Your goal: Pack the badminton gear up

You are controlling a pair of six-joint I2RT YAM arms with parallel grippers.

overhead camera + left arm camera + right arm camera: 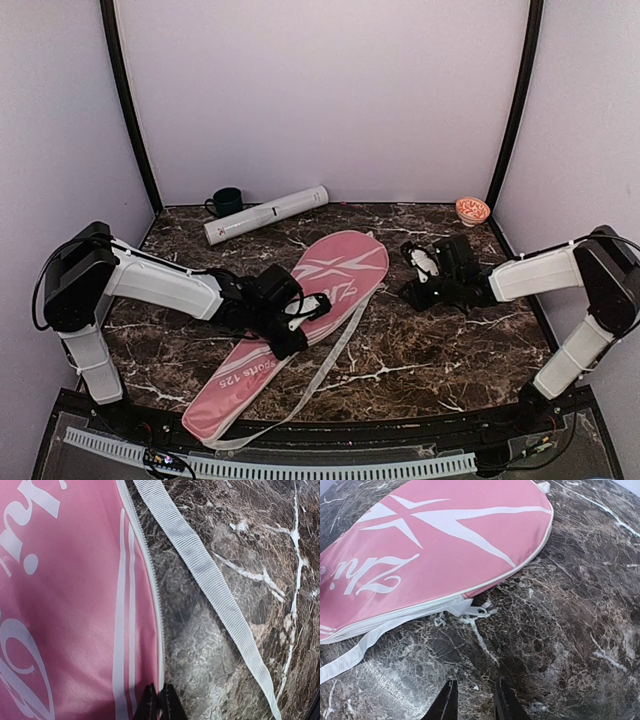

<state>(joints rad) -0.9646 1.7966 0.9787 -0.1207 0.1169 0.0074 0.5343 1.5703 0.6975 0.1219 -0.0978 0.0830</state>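
Note:
The pink racket-shaped bag (pixel 330 280) with white lettering lies diagonally across the table, head toward the far right. My left gripper (pixel 302 335) sits at the bag's right edge; in the left wrist view it (pixel 160 703) is shut, pinching the white zipper edge (pixel 159 630) of the bag (pixel 65 605). My right gripper (pixel 410 286) hovers open over the marble beside the bag's head. In the right wrist view it (pixel 472 702) is empty, with the bag (pixel 445 540) and its zipper pull (pixel 482 611) ahead. The long white tube (pixel 266 213) lies at the back. The rackets and shuttlecocks are out of view.
A dark green mug (pixel 226 201) stands at the back left beside the tube. A small orange patterned bowl (pixel 472 210) sits at the back right corner. The bag's white strap (pixel 330 362) trails over the marble toward the front edge and also shows in the left wrist view (pixel 215 580).

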